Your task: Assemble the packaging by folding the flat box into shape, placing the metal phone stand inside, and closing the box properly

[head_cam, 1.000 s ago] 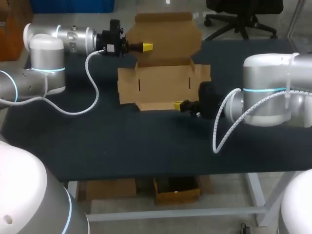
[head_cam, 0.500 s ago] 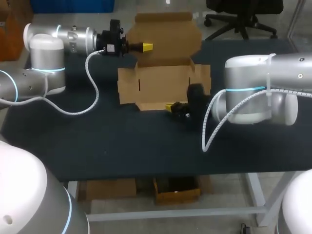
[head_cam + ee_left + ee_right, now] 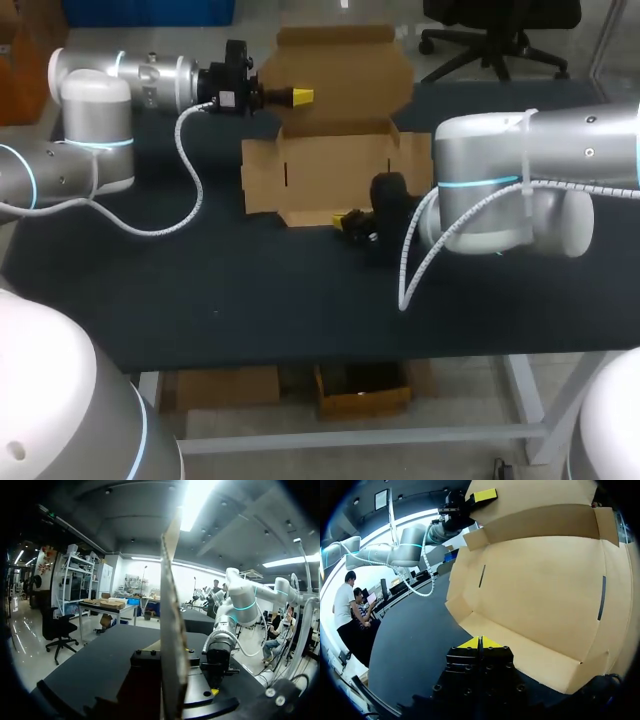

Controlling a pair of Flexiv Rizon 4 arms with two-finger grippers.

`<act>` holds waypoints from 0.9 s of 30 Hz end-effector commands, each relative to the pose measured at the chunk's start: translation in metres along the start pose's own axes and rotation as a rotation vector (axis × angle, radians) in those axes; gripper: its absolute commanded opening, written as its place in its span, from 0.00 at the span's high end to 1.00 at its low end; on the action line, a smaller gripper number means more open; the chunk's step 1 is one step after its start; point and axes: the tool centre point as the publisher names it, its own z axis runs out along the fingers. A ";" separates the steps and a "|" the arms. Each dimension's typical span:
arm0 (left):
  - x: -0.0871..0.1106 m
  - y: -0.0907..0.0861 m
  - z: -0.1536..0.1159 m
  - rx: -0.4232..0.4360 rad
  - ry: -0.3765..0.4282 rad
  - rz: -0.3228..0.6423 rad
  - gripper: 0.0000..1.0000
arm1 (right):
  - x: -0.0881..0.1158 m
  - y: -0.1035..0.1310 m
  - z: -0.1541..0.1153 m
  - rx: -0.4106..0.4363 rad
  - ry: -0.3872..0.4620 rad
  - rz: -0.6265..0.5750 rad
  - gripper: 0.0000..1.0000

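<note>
Barely begun: pinching box (image 3: 335, 170) lid (image 3: 345, 75) upright with left gripper (image 3: 300, 96); right gripper (image 3: 350, 219) pressed together at front flap (image 3: 310, 217) (phone stand unseen).

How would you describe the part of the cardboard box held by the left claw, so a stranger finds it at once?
On the dark table lies an unfolded cardboard box. At its far edge one panel, the lid, stands upright in the left claw; all other flaps lie flat or low.

no readable print, labels or numbers, plain cardboard box (image 3: 320, 175)
</note>
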 end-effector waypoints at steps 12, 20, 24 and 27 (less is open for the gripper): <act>-0.002 0.002 0.000 0.003 0.008 0.001 1.00 | -0.006 -0.003 0.018 -0.007 -0.049 0.010 1.00; -0.002 0.002 0.000 0.003 0.008 0.001 1.00 | -0.012 -0.003 0.021 -0.008 -0.060 0.019 1.00; -0.002 0.002 0.000 0.003 0.008 0.001 1.00 | -0.013 -0.006 0.023 0.000 -0.064 0.023 1.00; -0.002 0.002 0.000 0.003 0.008 0.001 1.00 | -0.014 -0.008 0.023 0.001 -0.066 0.027 1.00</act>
